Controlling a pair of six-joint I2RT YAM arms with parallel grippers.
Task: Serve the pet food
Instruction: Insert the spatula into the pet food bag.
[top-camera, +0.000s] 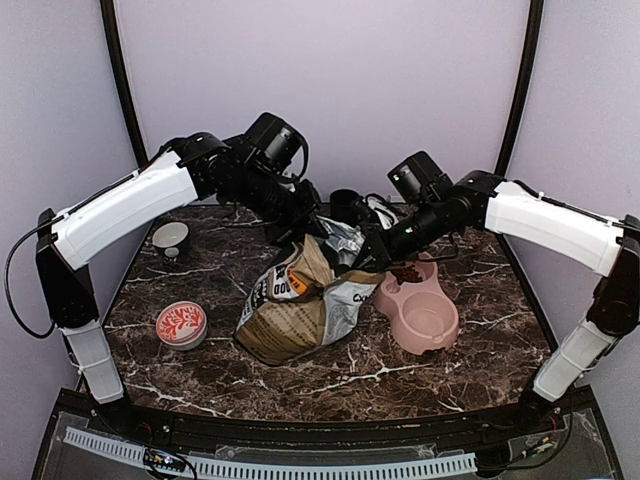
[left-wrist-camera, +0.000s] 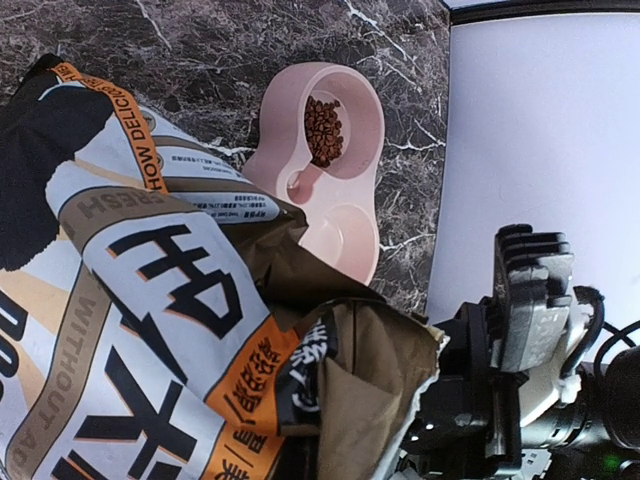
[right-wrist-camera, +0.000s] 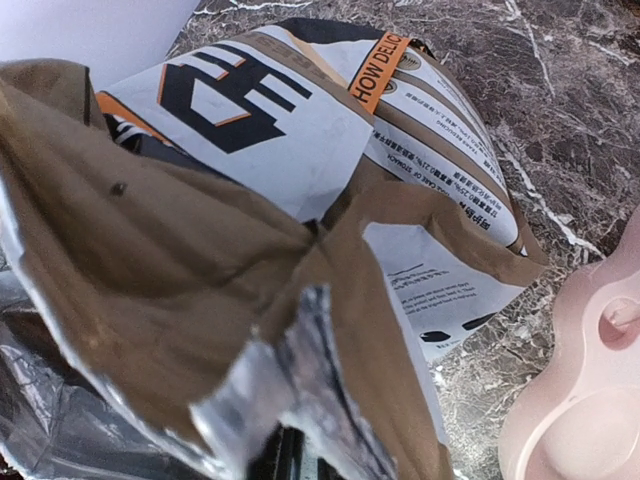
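From above, I see my left claw (top-camera: 297, 222) shut tight on the bag's (top-camera: 300, 310) top edge. My right claw (top-camera: 372, 252) seems pinched on its torn lip.

Left wrist: the pet food (left-wrist-camera: 322, 130) sits in one cup of the pink bowl (left-wrist-camera: 365, 150).

Right wrist: the bag fills the view, with the bowl just beside it.

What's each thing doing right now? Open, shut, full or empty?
paper bag: open, crumpled, top pinched by both grippers
pet food: heaped in bowl's far cup
pink double bowl: far cup filled, near cup empty
left gripper: shut on paper bag
right gripper: shut on paper bag
small bowl: upright
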